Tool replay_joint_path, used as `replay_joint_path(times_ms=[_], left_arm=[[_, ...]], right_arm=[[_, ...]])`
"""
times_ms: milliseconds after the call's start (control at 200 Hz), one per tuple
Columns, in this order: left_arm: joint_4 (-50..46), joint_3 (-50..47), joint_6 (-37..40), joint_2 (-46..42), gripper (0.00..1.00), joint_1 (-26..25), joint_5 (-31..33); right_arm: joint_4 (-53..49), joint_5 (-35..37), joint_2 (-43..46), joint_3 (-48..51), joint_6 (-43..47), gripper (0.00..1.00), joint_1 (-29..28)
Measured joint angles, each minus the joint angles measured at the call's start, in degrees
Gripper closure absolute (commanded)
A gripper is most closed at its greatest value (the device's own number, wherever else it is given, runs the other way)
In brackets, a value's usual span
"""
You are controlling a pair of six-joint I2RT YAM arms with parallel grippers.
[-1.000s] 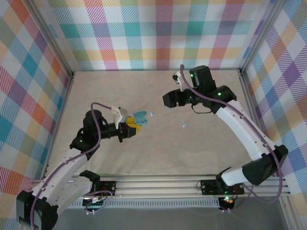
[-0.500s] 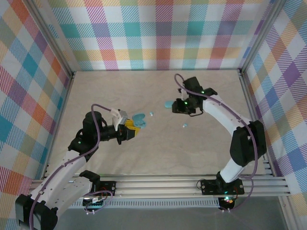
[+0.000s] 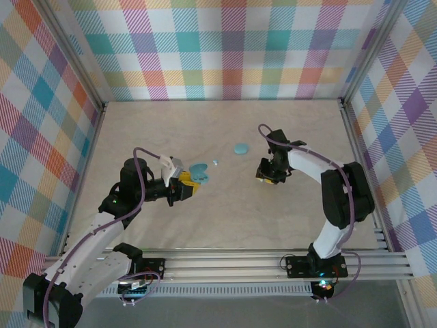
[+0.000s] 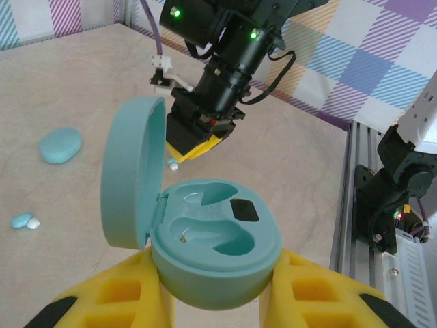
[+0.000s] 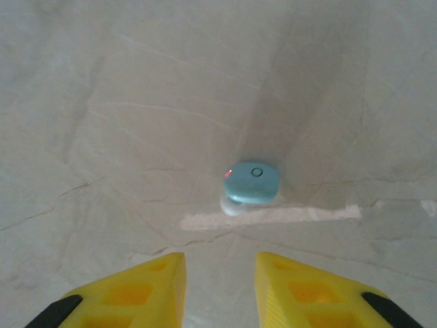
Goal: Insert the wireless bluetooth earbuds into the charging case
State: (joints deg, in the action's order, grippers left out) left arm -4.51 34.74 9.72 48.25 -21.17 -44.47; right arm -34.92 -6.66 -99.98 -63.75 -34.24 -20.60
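Left tool (image 4: 218, 299) pinching open charging case (image 4: 217, 240), wells empty; right tool (image 5: 220, 287) spread near earbud (image 5: 252, 183).

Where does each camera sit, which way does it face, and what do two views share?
Top external: above and behind the bases, looking down at the table; both arms show, left gripper and right gripper.
Left wrist: looks forward over its fingers and the open charging case they grip toward the right arm.
Right wrist: looks down past its fingers at an earbud.
Shared: top and left wrist both show the open case.
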Motion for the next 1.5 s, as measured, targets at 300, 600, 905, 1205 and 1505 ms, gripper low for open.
replay_joint_path(times_ms=[300,600,905,1205,1505], left_arm=[[-1.44,0.0,0.85,-0.85,0.77,0.0,0.04],[-1.62,0.0,1.68,-0.87,0.77,0.0,0.09],[-1.68,0.0,1.73,-1.29,0.78,0.0,0.2],[-2.93,0.0,1.92,-1.29,0.79,0.02,0.2],[-2.93,0.0,1.92,-1.29,0.8,0.07,0.17]], right_arm=[[0.11,0.92,-3.32,-1.68,-0.42,0.55,0.0],[-0.26,2.91,-6.01,-5.22,1.31,0.56,0.0],[-1.36,3.72,-7.26,-7.21,3.87,0.6,-0.39],[-3.23,6.62,-8.04,-7.93,7.39,0.61,-2.23],[-6.93,14.29,-8.0,-10.4,11.37,0.63,-5.42]])
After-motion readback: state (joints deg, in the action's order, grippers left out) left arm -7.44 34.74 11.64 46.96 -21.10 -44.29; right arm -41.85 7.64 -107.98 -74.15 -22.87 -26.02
